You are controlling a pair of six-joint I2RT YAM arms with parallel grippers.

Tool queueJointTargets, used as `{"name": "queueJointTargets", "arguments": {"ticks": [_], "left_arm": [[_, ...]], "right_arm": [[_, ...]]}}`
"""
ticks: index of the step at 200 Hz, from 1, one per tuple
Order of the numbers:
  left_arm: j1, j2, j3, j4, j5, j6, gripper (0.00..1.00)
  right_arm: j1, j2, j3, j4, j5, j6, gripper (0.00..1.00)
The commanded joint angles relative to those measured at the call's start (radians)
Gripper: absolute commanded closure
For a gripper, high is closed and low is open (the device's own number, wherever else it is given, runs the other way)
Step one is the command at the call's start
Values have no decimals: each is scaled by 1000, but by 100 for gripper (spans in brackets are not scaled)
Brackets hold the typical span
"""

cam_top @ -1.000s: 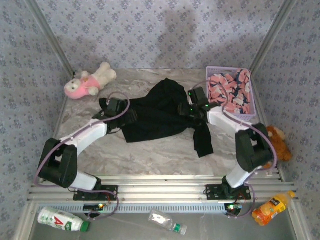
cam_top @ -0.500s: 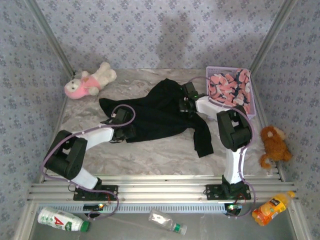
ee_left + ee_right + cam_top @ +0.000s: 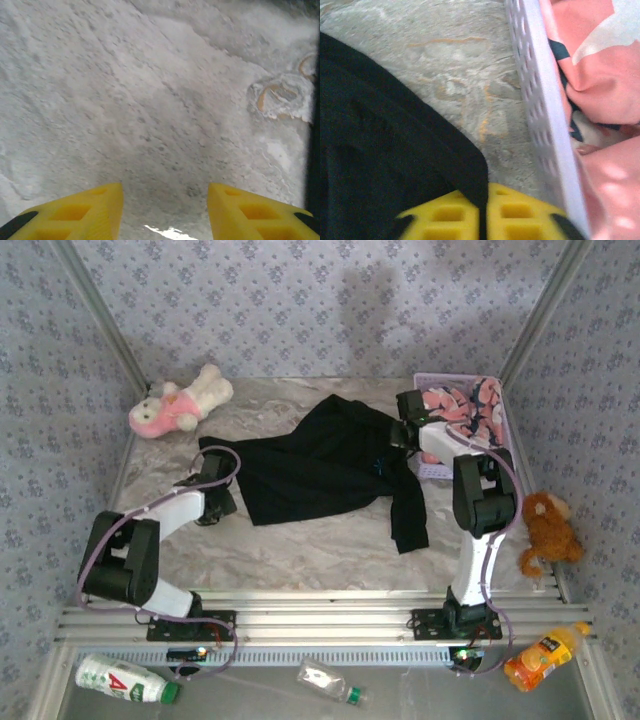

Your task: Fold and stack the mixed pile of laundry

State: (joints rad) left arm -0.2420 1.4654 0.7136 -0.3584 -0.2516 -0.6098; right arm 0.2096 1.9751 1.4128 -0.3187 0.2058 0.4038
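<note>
**Right arm's got the tee by the edge, left arm's just hanging out**

The black T-shirt [image 3: 320, 465] is spread out, pretty rumpled, across the middle of the marble-look table [image 3: 300, 550], with one sleeve trailing down toward the near right. The right gripper [image 3: 405, 430] sits at the shirt's far right side, right next to the lavender mesh basket [image 3: 432, 471]. On the right wrist cam its yellow jaws are squeezed together with a fold of the black cloth [image 3: 380, 150] pinched between them [image 3: 482, 210], so that's a real grip on the tee.

The pink garment [image 3: 460, 410] with the dark and white print is bunched up inside the basket. From the wrist you can see it pressed up against the basket wall [image 3: 540, 115].

The left gripper [image 3: 212, 472] is down by the shirt's left sleeve. On its wrist cam the two yellow fingers [image 3: 90, 210] stand clearly apart with nothing between them [image 3: 165, 210], only bare tabletop, so it's holding nothing.

Other stuff lying around:
- a pink-and-white plush toy [image 3: 180, 402] at the far left
- a brown plush toy [image 3: 545, 530] off the right edge
- in front of the arm bases: a white bottle [image 3: 125, 680] with a green cap and a red mark on its label, a clear bottle [image 3: 335, 685], and an orange drink bottle [image 3: 545, 658]

Sorry, the labels are too small to read any brand or text.
</note>
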Motion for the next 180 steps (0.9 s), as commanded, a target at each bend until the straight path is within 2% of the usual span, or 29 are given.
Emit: {"name": "queueJointTargets", "arguments": {"ticks": [1,30,45,64,101,131,150,160,180], "left_arm": [[1,-32,32,-24,15,20,48],[-43,-58,40,-4,94,-19,31],[-93,-78,30,3,118,-45,26],[-148,-84,18,17,157,-89,25],[-216,-36,1,57,163,-122,27],[-224,56,26,88,165,-108,38],[-235,103,41,118,186,-109,48],[-244,122,56,120,189,-107,56],[-248,120,64,110,169,-107,82]], "right_arm": [[-13,-13,32,-11,29,40,70],[16,-19,60,-23,27,3,57],[39,-52,45,-26,27,-26,50],[68,-123,-18,-7,-4,-40,44],[119,-272,-181,-5,-39,-39,43],[132,-372,-311,-36,-50,-19,42],[127,-429,-371,-52,-51,-8,42],[114,-451,-391,-53,-52,-4,42],[89,-475,-419,-53,-54,7,42]]}}
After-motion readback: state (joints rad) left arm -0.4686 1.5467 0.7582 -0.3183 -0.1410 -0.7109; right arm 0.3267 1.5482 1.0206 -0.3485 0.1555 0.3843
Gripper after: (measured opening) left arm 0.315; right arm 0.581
